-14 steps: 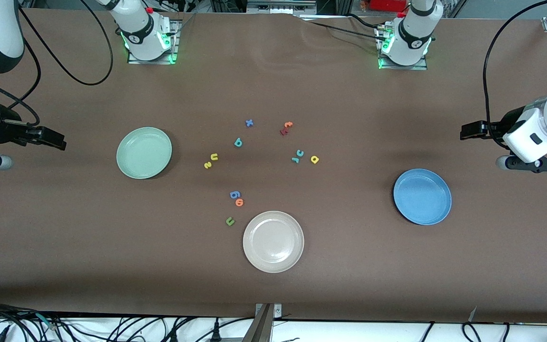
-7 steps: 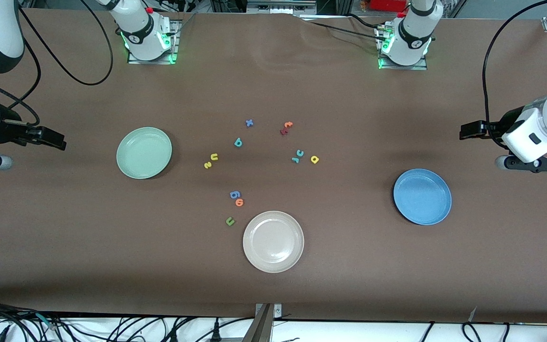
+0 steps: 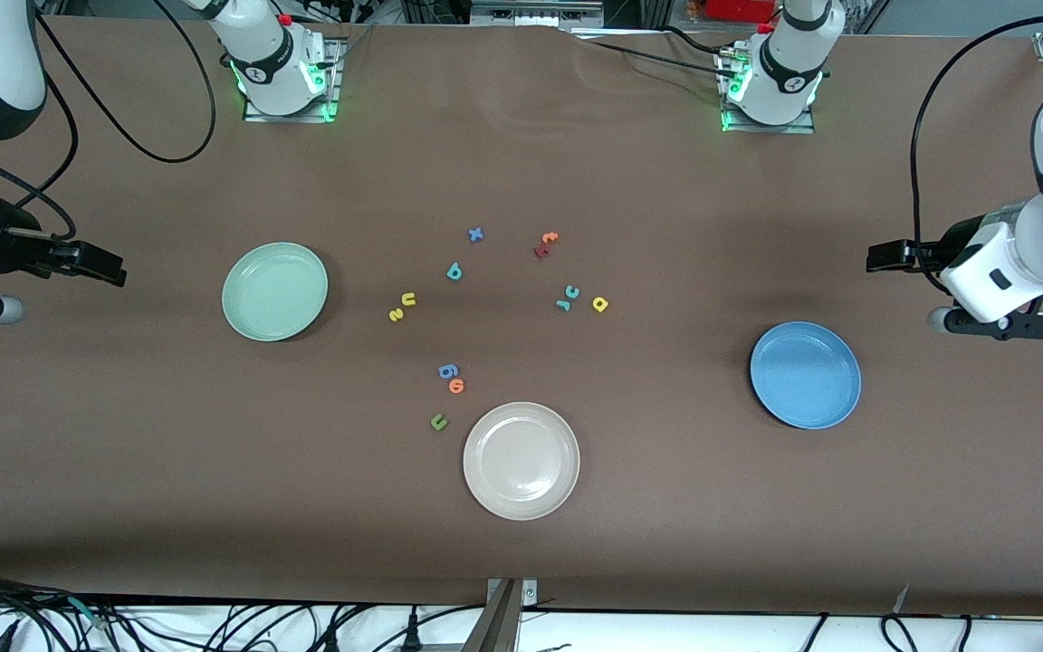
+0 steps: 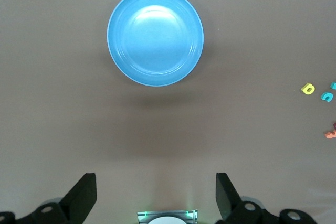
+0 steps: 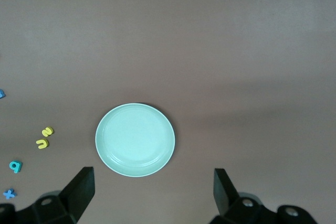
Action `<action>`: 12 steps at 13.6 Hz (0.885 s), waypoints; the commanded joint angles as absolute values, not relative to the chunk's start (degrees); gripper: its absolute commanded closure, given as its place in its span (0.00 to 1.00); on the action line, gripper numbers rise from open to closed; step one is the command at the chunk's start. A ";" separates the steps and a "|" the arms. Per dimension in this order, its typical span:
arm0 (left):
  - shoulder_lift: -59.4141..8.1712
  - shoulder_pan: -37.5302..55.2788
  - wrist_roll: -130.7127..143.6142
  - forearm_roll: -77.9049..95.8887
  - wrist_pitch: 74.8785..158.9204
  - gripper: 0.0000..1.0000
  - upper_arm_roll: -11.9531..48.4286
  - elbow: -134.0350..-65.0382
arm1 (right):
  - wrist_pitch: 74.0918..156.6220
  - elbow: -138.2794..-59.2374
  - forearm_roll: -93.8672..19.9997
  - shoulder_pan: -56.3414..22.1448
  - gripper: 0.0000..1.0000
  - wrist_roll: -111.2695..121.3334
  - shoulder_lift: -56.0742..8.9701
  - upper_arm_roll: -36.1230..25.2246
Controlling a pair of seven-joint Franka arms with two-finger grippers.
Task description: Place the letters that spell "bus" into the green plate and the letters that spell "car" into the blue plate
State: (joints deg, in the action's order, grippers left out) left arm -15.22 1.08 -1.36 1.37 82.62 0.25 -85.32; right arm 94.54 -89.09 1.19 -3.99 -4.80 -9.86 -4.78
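Worktop (image 3: 666, 507): brown surface carrying three plates and scattered foam letters.
Left gripper (image 4: 155, 198): spread wide and empty, up over the worktop at the left arm's end, near the blue plate.
Right gripper (image 5: 152, 195): spread wide and empty, up over the worktop at the right arm's end, near the green plate.
Blue plate (image 3: 805, 374): empty, closest plate to the left gripper.
Green plate (image 3: 274, 291): empty, closest plate to the right gripper.
Beige plate (image 3: 521, 460): empty, well apart from both grippers, about midway between them.
"Bus" letters: teal b (image 3: 454, 272), yellow u (image 3: 408, 300) and yellow s (image 3: 396, 314) lie on the worktop past the green plate from the right gripper.
"Car" letters: teal c (image 3: 572, 292), teal r (image 3: 563, 304) and yellow a (image 3: 600, 304) lie on the worktop, well apart from the left gripper.
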 commanded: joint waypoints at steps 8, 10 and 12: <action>-16.35 1.14 -1.32 0.18 83.06 0.00 0.79 -82.27 | 94.22 -89.21 1.50 -4.22 0.00 -5.36 -9.05 -5.01; -16.35 1.32 -1.23 0.35 83.14 0.00 0.79 -82.27 | 94.22 -89.21 1.58 -4.31 0.00 -5.45 -9.05 -4.92; -16.43 1.32 -1.32 0.00 83.14 0.00 0.79 -82.27 | 94.22 -89.21 1.67 -4.48 0.00 -5.45 -9.05 -4.83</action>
State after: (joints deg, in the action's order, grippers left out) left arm -15.76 1.07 -1.36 1.37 83.49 0.72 -83.65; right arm 94.54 -89.09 1.19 -4.01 -4.80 -9.86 -4.76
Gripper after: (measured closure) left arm 0.000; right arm 0.000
